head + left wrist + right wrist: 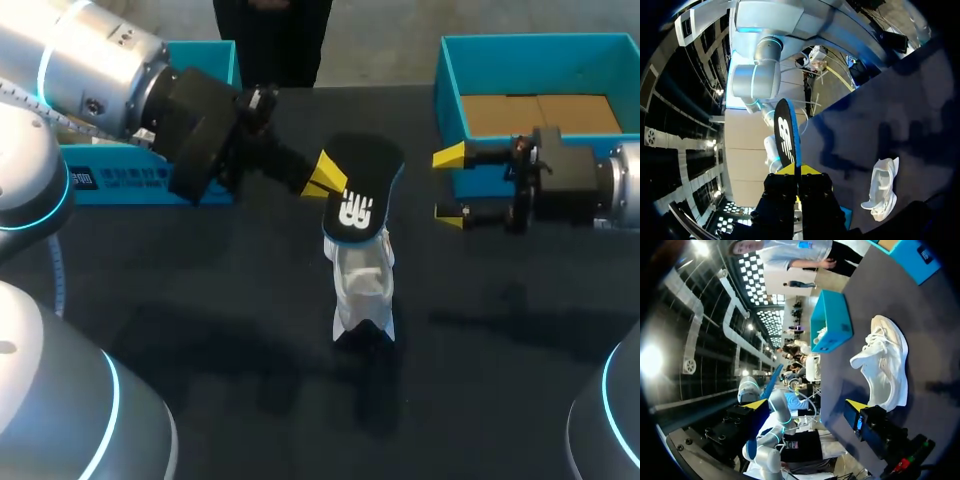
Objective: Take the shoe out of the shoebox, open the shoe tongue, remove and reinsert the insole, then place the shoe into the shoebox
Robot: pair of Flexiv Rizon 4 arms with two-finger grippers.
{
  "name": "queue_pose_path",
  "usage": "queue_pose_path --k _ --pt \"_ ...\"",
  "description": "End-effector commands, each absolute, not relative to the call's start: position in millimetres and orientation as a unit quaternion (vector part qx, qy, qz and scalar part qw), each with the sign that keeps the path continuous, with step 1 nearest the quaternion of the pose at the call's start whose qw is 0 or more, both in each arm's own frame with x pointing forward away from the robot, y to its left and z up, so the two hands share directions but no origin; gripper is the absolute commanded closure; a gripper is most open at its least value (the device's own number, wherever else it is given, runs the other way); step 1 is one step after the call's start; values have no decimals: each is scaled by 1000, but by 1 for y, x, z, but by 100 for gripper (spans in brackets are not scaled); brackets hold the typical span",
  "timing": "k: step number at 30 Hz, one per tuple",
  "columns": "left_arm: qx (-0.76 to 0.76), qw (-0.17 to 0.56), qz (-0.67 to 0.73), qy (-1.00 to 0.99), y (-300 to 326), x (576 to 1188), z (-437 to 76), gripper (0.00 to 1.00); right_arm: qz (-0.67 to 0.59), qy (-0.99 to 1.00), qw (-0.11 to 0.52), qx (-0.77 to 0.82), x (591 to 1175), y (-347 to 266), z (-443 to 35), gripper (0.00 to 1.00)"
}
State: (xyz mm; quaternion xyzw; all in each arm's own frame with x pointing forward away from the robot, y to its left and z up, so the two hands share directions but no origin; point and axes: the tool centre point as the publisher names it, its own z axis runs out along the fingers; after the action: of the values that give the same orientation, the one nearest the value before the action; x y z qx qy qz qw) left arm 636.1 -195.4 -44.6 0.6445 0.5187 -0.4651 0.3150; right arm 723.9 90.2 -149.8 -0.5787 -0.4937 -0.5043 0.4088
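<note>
My left gripper (326,176) is clamped on the edge of the flat black foam insole with a white logo (362,188), holding it in the air high above the white mesh sneaker (364,290), well placed, I judge, for reinsertion. The sneaker sits on the dark table (200,300), outside the blue cardboard shoebox (450,75). My right gripper (450,185) hangs beside that box with fingers spread wide, probably ready to steady the sneaker.

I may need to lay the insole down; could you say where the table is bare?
Bare table lies left of the shoe, below the left box, and along the near edge. Right of the shoe is free under the hovering right fingers. Crowded above the shoe, where the left fingers hold the insole.
</note>
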Motion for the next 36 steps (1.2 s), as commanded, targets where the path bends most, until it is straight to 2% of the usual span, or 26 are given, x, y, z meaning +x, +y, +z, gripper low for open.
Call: queue_pose_path --k 1,10,22,31,36 --pt "644 317 -465 518 -195 635 -46 100 -508 -492 408 -578 726 95 -151 0" --pt "667 391 -410 484 -195 640 -70 100 -510 -494 401 -579 724 88 -148 0" --pt "688 393 -395 465 -199 638 -106 100 -523 -501 402 -561 724 94 -136 0" --pt "694 449 -351 440 -216 654 -122 100 -517 -503 428 -544 723 113 -136 0" --pt "692 449 -349 444 -222 663 -127 100 -512 -502 439 -541 722 122 -137 0"
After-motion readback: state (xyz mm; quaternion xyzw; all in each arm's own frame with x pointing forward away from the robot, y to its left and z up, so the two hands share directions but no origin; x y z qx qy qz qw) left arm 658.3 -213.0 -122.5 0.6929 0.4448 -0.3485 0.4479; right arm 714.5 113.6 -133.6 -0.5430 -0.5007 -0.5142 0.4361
